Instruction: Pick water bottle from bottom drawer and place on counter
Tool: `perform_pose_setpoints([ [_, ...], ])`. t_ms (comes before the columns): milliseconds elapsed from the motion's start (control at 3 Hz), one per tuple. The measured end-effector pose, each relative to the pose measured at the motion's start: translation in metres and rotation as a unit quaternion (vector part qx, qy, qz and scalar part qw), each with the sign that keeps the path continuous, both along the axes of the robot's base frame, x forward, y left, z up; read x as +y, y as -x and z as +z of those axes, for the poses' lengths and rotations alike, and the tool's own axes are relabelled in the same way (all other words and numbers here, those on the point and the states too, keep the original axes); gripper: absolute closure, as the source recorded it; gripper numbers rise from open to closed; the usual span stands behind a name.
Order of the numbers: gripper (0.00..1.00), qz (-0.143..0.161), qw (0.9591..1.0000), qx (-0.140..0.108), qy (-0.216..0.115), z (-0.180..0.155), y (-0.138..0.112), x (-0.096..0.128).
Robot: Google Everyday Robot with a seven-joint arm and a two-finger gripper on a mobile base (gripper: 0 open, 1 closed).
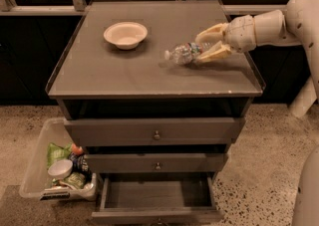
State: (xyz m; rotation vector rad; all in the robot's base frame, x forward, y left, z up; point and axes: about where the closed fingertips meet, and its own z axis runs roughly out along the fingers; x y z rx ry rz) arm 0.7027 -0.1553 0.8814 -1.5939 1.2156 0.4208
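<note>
Camera view looks down on the cabinet from the near side. The counter (pixel 119 78) has a slightly raised lip along its left, right and near edges. The gripper (pixel 200 49) reaches in from the right on a pale arm (pixel 279 21), and sits over the right half of the top, a little far of the middle. Its two fingers (pixel 212 30) are pinched on the water bottle (pixel 180 54), one on the far side and one on the near side of the bottle's right end. The bottle lies on its side, its free end pointing left. It is low over the surface, and whether it touches cannot be told.

A white bowl (pixel 125 35) stands on the far left part of the counter, well apart from the bottle. Bare surface runs between them, and a wide bare strip lies along the whole near edge. The right lip is near the gripper's wrist.

Below, the bottom drawer (pixel 157 196) is pulled out toward the near side, further than the two drawers above (pixel 155 133), and its tray shows no contents. A clear bin (pixel 37 168) of packets stands on the floor just left of the cabinet.
</note>
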Motion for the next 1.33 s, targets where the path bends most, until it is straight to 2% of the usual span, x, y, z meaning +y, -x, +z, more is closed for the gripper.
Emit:
perform_pose_setpoints([
  [1000, 0.15, 0.0, 1.0, 0.001, 0.0, -0.0007, 0.0002, 0.0003],
  [1333, 0.0, 0.0, 1.0, 0.001, 0.0, -0.0007, 0.0002, 0.0003],
])
